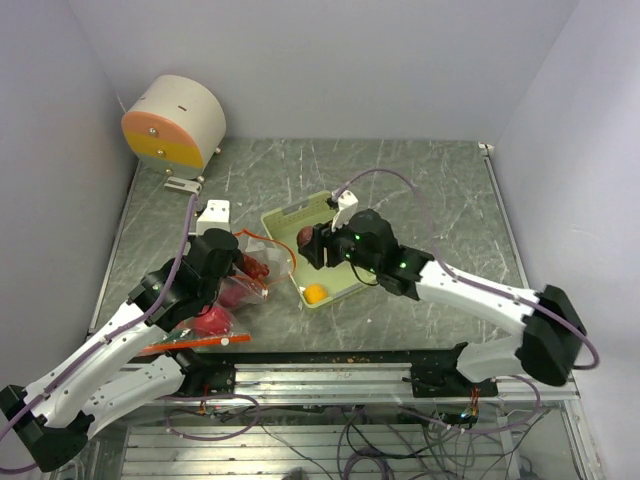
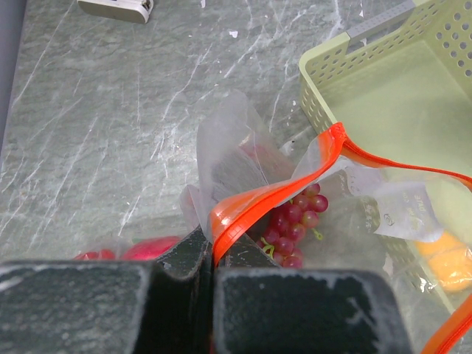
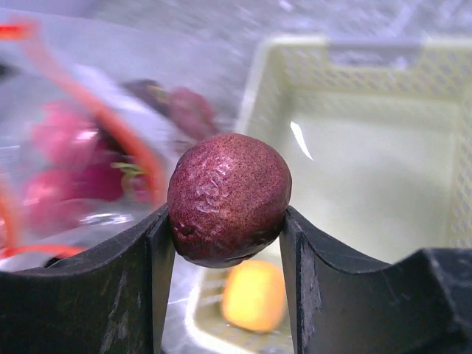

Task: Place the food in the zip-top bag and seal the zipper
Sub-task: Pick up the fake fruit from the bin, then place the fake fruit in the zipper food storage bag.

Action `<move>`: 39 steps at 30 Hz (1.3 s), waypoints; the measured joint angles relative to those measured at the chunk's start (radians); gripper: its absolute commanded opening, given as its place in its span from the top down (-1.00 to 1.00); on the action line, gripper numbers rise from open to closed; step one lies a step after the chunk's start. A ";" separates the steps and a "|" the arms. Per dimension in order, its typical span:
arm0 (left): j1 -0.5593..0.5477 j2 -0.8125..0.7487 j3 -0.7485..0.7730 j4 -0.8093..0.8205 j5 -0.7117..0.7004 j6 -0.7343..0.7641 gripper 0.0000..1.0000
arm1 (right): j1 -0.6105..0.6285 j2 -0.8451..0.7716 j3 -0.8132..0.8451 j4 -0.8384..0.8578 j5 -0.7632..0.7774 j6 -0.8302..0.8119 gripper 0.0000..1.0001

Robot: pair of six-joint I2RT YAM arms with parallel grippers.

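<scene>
My right gripper (image 3: 227, 219) (image 1: 308, 246) is shut on a dark purple-red round fruit (image 3: 228, 198), held above the left part of the pale green tray (image 3: 383, 192) (image 1: 290, 215). An orange (image 3: 253, 295) (image 1: 315, 293) lies in the tray's near corner. The clear zip-top bag (image 1: 232, 292) with its orange zipper strip (image 2: 295, 184) lies left of the tray. My left gripper (image 2: 214, 254) (image 1: 247, 266) is shut on the bag's zipper rim, holding the mouth up. Inside the bag I see a purple grape bunch (image 2: 295, 221) and pink-red fruit (image 2: 147, 249).
A round beige and orange drum (image 1: 175, 125) stands at the back left corner. A small white block (image 1: 213, 212) (image 2: 114, 7) is part of my left gripper. Grey walls close in the marbled table (image 1: 430, 190) on three sides.
</scene>
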 measured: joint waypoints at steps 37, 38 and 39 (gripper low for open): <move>0.000 0.006 0.000 0.002 0.026 -0.004 0.86 | 0.199 -0.169 0.070 0.021 0.115 -0.078 -0.72; 0.000 0.004 0.000 0.002 0.026 -0.004 0.86 | 0.196 -0.187 0.058 -0.011 0.148 -0.060 -0.72; 0.000 0.000 0.000 0.002 0.026 -0.004 0.86 | 0.192 -0.194 0.050 -0.045 0.171 -0.043 -0.71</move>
